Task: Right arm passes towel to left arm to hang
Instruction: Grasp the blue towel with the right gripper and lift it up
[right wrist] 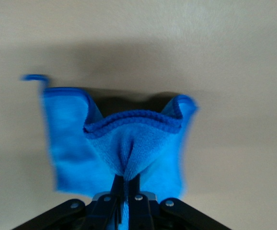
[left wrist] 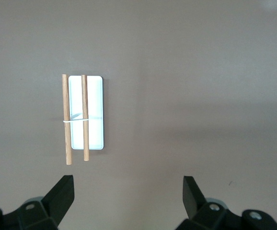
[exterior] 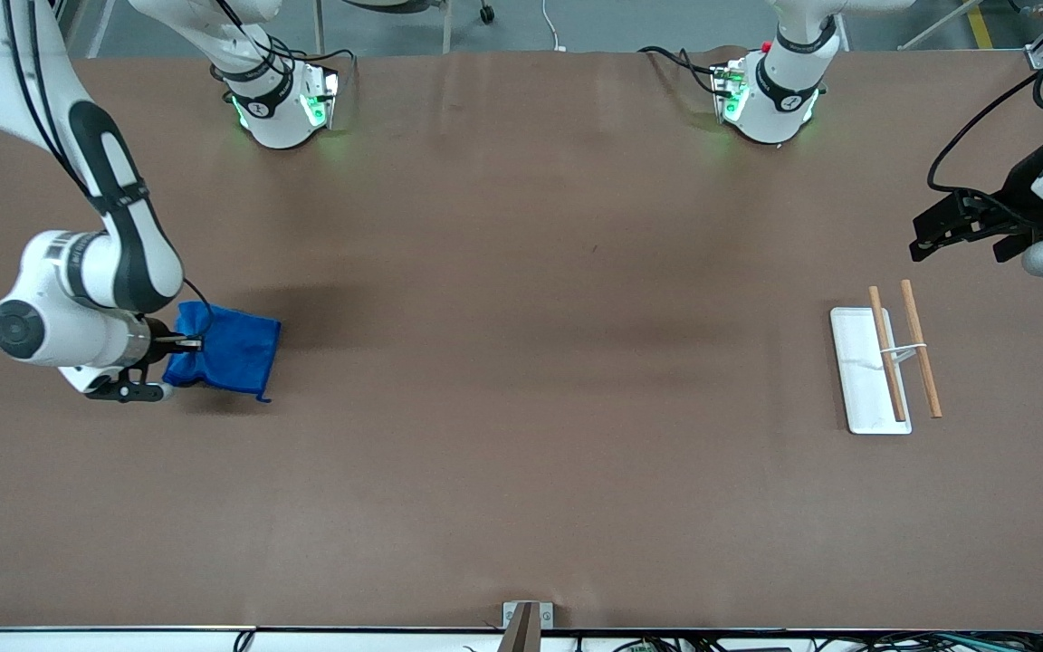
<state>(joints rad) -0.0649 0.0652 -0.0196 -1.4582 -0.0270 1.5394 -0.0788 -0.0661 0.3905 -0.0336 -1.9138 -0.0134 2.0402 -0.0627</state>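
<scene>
The bright blue towel (exterior: pixel 227 351) is at the right arm's end of the table. My right gripper (exterior: pixel 188 343) is shut on one edge of it and pinches a fold of the cloth. In the right wrist view the towel (right wrist: pixel 133 143) bunches up from the shut fingers (right wrist: pixel 121 184), with its corner loop (right wrist: pixel 35 77) sticking out. My left gripper (exterior: pixel 924 243) is open and empty, held in the air at the left arm's end of the table. In the left wrist view its two fingertips (left wrist: pixel 64 189) stand wide apart over bare table.
A white tray (exterior: pixel 864 380) with two wooden rods (exterior: pixel 920 358) tied across a small white stand sits at the left arm's end, nearer to the front camera than the left gripper. It also shows in the left wrist view (left wrist: pixel 93 110).
</scene>
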